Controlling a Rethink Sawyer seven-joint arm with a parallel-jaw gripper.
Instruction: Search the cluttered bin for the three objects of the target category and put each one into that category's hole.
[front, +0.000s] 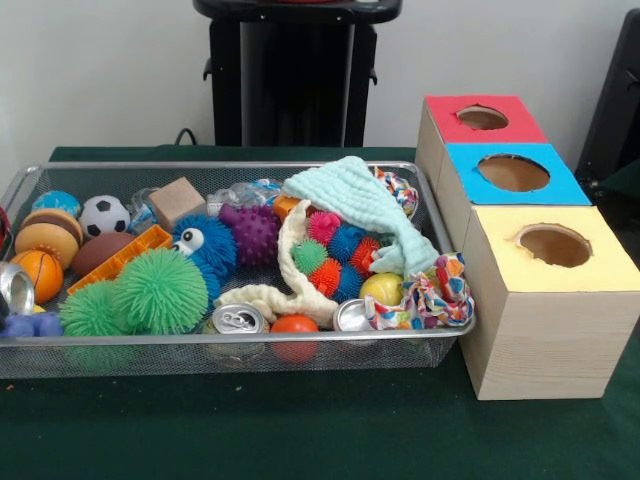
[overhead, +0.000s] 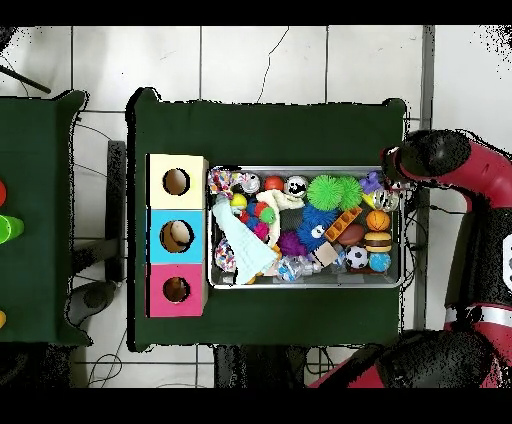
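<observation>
A wire mesh bin (front: 440, 345) sits on a green table (front: 300, 430), with three wooden boxes in a row to its right. Near edge of the bin, left to right: a blue toy (front: 20, 325), a silver can (front: 14, 285), two green spiky balls (front: 160, 290), a can top (front: 238, 320), an orange ball (front: 295, 325), a second can top (front: 352, 315) and a yellow ball (front: 382, 288) beside a patterned fabric ring (front: 430, 295). Middle of the bin: a basketball (front: 40, 272), a toy burger (front: 48, 232), a brown football (front: 100, 252), an orange block (front: 125, 255), a blue spiky toy with one eye (front: 205, 245), a purple spiky ball (front: 250, 235), a cream cloth strip (front: 290, 270) and a cluster of small spiky balls (front: 335, 255). Far part of the bin: a soccer ball (front: 104, 214), a wooden cube (front: 176, 200) and a mint cloth (front: 365, 205) draped toward the right wall. The near box has a yellow top (front: 600, 265), the middle box a blue top (front: 570, 185) and the far box a red top (front: 445, 125); each top has one round hole. The target category cannot be told. In the overhead view the red and black arm (overhead: 470, 165) bends beside the bin's end away from the boxes. The gripper is visible in the overhead view, at that end of the bin, but how its jaws stand cannot be told.
</observation>
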